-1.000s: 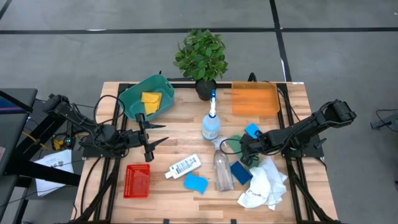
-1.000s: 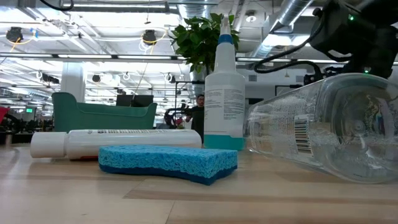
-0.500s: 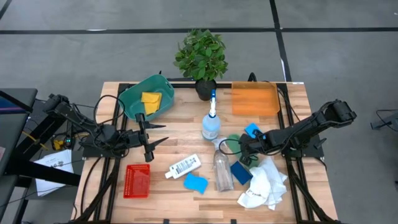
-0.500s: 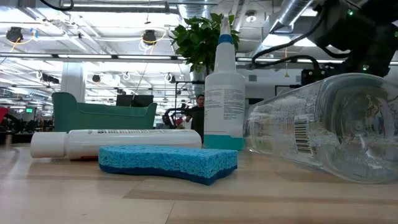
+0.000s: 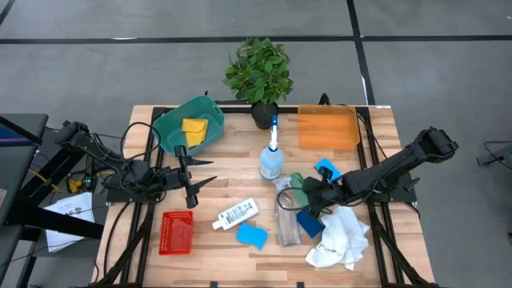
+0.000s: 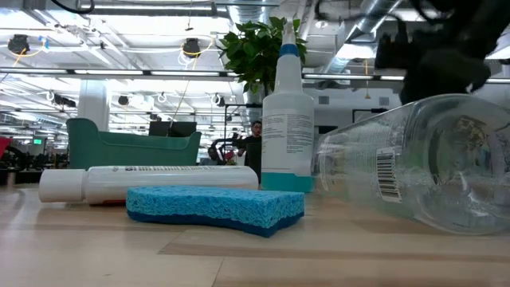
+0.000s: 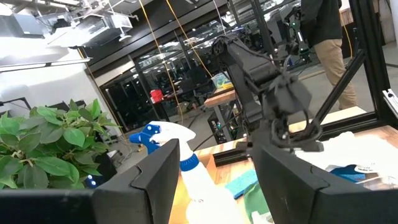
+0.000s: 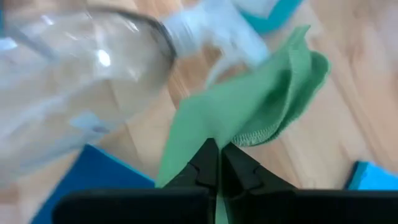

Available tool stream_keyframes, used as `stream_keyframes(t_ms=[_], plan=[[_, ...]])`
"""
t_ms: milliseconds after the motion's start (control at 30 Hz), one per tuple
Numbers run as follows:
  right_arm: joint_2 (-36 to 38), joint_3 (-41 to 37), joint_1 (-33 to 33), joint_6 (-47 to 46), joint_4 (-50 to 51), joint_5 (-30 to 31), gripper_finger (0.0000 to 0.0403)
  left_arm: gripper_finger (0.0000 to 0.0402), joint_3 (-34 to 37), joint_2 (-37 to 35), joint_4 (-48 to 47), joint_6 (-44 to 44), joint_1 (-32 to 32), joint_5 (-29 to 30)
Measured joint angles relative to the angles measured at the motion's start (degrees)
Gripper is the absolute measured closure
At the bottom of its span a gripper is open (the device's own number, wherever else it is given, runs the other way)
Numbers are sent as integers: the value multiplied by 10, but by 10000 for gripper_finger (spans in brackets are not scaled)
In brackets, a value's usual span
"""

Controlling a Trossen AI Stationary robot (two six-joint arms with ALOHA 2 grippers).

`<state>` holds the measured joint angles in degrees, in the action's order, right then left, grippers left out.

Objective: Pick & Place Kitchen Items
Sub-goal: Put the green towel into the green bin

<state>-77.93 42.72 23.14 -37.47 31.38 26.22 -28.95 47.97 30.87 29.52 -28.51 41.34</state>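
Green cloth (image 8: pixel 249 106): thin fabric w/ stitched hem, pinched at one edge by R gripper (image 8: pixel 217 163); fingers pressed together on it. Lies beside neck of lying bottle (image 5: pixel 286 218).
R gripper, high view (image 5: pixel 307 190): low over table centre-right, between upright bottle (image 5: pixel 272 160) and white cloth (image 5: pixel 338 237).
L gripper (image 5: pixel 194 174): fingers spread, holding nothing; hangs left of centre, just in front of teal bin (image 5: pixel 172 128).
Upright bottle: clear, blue-white spray head; stands mid-table, in front of plant (image 5: pixel 259 72).
Lying bottle: clear, on its side, barcode label; touching dark-blue sponge (image 5: pixel 310 222).
White bottle (image 5: pixel 236 214): small, labelled, lying flat left of lying bottle.
Blue sponges: one (image 5: pixel 251 235) near front edge, by white bottle; a lighter one (image 5: pixel 326 169) just beyond R gripper.
Yellow cloth (image 5: pixel 194 130): inside teal bin.
White cloth: crumpled, front-right part of table, touching dark-blue sponge.
Orange tray (image 5: pixel 327 128): back-right of table, right of plant.
Red basket (image 5: pixel 177 232): front-left of table.
Low view: blue sponge (image 6: pixel 215 207) foremost, white bottle (image 6: pixel 151 183) behind it, upright bottle (image 6: pixel 287 119) centre, lying bottle (image 6: pixel 414 163) right; R arm dark and blurred above it.
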Motion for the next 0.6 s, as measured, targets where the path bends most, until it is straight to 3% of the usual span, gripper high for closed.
stream_keyframes(t_ms=[333,600], plan=[[0,85,71,25,12,123,403,202,0,1,0,-9,0,-22],[0,102,84,115,-105,166,403,202,0,14,34,-15,1,-68]])
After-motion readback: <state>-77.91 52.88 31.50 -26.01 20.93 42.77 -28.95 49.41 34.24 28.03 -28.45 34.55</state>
